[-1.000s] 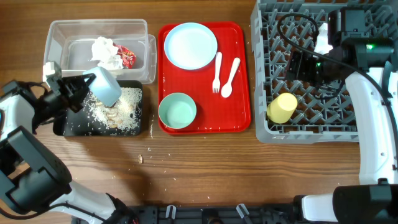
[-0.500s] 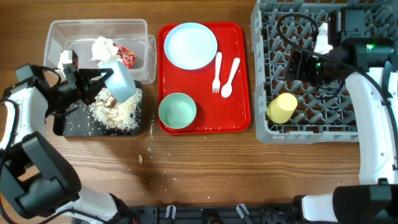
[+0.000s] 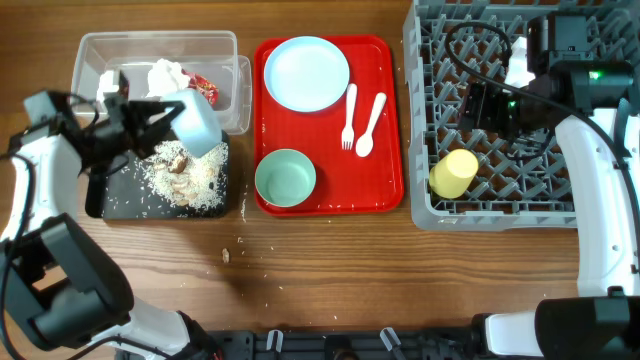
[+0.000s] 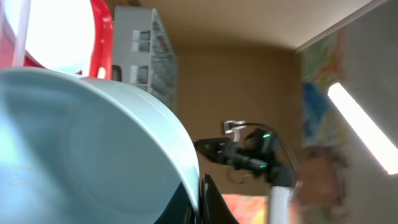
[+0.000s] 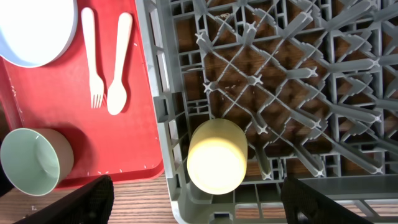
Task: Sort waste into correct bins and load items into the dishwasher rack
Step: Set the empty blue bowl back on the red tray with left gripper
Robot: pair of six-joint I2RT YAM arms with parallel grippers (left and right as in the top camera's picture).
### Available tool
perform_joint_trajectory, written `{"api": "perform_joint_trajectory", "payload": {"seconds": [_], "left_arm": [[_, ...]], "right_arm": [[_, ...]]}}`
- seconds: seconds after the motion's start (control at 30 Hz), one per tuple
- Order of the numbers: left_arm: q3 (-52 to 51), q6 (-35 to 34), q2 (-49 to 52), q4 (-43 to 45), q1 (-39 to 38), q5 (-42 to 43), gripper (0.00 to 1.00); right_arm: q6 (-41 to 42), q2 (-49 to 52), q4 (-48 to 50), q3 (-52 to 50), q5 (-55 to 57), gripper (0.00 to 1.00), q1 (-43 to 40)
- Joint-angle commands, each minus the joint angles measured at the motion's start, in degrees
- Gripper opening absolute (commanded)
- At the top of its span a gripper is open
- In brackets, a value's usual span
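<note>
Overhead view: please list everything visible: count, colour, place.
Rectangular plastic tub: one, clear, left.
Crumpled tissue: one, white, in tub.
Shiny snack wrapper: one, red, in tub.
Shallow rectangular tray: one, black, left.
Food scraps with crumbs: heap, brownish, black tray.
Serving tray: one, red, centre.
Round plate: one, light blue, red tray.
Small round bowl: one, mint, red tray.
Tilted bowl: one, pale blue, above black tray.
Plastic fork, spoon: two, white, red tray.
Plastic lattice rack: one, grey, right.
Small cup: one, yellow, in rack.
Left fingers: holding tilted bowl.
Right fingers: open, over rack.
</note>
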Motion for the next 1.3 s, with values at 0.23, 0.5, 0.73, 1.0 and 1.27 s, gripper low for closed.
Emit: {"api": "perform_joint_trajectory", "payload": {"seconds": [0.23,0.5,0.73,1.0,1.27], "left_arm": [[11.8,-7.4,-3.1,14.5,-25.5,-46.2,0.04],[11.8,-4.0,2.2,13.6,-47.3,-86.9,0.04],[11.8,-3.2,9.4,13.6,-55.1,-92.0,0.04],[11.8,-3.2,14.8,12.8,-55.7,-91.9,0.04],[11.8,-3.2,14.6,10.3,-56.6,-91.9,0.15]], "right_arm": [[-0.7,-0.3,-0.2,0.9,0.3,0.88,0.2],[-0.8,-0.3,-0.1,0.9,0.3,0.88,0.2],[-0.8,-0.3,-0.2,0.9,0.3,0.88,0.2],[-0.8,-0.3,-0.1,0.9,0.3,0.88,0.2],[-0.7,-0.3,0.2,0.9,0.3,0.88,0.2]]}}
